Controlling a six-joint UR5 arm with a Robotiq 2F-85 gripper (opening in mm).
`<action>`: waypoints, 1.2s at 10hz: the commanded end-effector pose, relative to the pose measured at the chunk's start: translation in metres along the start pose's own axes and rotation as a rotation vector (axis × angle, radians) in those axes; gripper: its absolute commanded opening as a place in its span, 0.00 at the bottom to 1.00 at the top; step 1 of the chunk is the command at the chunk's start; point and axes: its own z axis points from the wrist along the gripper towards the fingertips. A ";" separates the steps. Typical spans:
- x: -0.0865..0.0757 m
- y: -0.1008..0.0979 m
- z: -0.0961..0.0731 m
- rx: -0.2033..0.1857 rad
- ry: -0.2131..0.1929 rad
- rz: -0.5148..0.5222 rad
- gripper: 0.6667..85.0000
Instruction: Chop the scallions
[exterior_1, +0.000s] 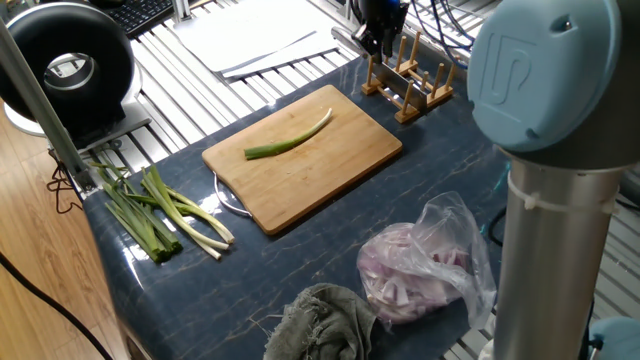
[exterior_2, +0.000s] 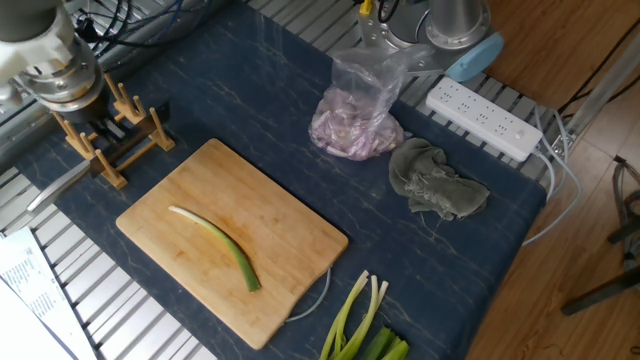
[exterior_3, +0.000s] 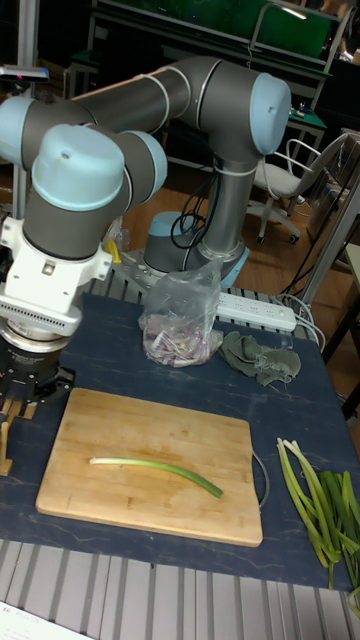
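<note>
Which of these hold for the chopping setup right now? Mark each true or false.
1. One scallion lies on the cutting board. True.
2. The gripper is over the middle of the board. False: it is at the wooden rack, off the board's edge.
3. The scallion on the board is already cut into pieces. False: it is one whole curved stalk.
4. A bunch of scallions lies on the table beside the board, not on it. True.
5. The plastic bag holds green stalks. False: it holds pink-purple slices.
6. A crumpled grey cloth lies near the bag. True.
</note>
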 end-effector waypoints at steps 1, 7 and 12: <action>-0.001 0.011 0.010 -0.011 -0.025 0.013 0.35; -0.006 -0.009 0.016 0.019 -0.075 -0.026 0.34; -0.008 -0.009 0.009 0.006 -0.074 -0.023 0.34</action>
